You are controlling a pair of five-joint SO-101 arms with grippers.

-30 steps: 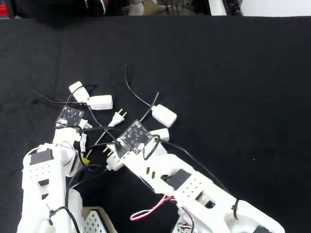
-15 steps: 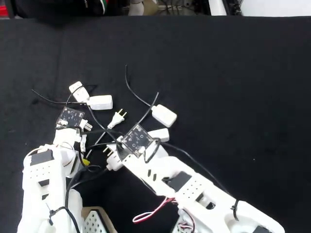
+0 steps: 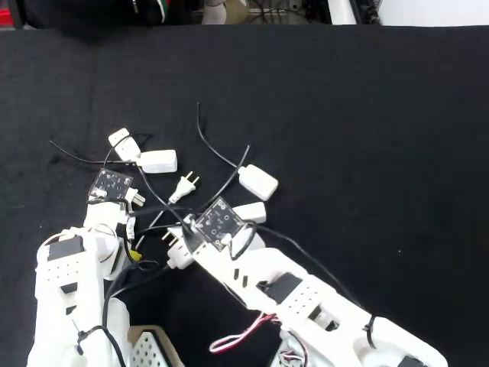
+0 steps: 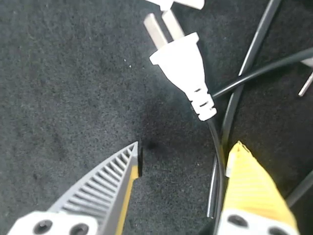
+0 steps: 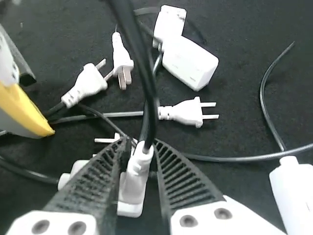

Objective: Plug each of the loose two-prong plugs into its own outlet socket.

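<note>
Right wrist view: right claw [image 5: 141,147] is seen clamped on a white plug [image 5: 132,188] over the counter [image 5: 234,44]. Left claw [image 4: 186,147] is held spread; a loose two-prong plug [image 4: 183,63] lies just beyond its tips.

— What's the table [image 3: 367,115] like?
— Black cloth all over.
— And lying on it?
— Tangled black cords [image 3: 199,122]. A loose plug [image 3: 183,186] lies between a white socket block [image 3: 158,160] and a second socket block [image 3: 257,182]. A smaller block [image 3: 122,143] sits just beside the first.
</note>
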